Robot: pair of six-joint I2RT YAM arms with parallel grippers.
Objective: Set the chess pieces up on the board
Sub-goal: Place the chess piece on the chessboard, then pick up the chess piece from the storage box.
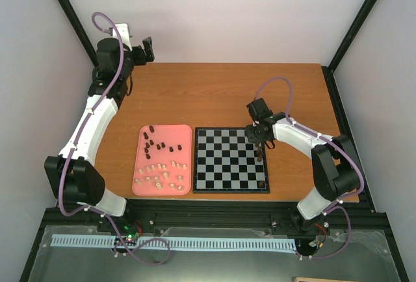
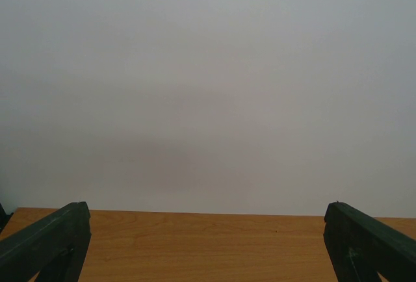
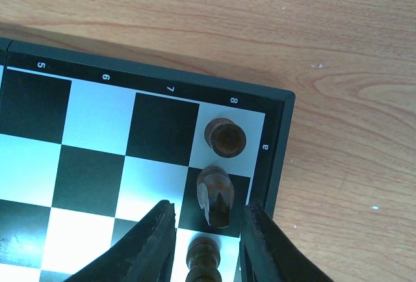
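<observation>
Currently, counter (image 1: 214, 93) bears board (image 1: 231, 158); most chess pieces (image 1: 160, 145) lie on pink tray (image 1: 182, 136). Idle left claw (image 2: 207, 230) gapes empty. Narrowly parted right claw (image 3: 210, 205) straddles dark piece (image 3: 203, 259), seemingly not pinching; rise straight, sparing knight (image 3: 214, 194) and rook (image 3: 225, 137).

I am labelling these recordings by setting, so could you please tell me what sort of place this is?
Probably a robot lab cell: a left arm and right arm bolted to a metal rail, white walls with black frame posts, and a wooden table holding a chessboard and pink tray.
</observation>
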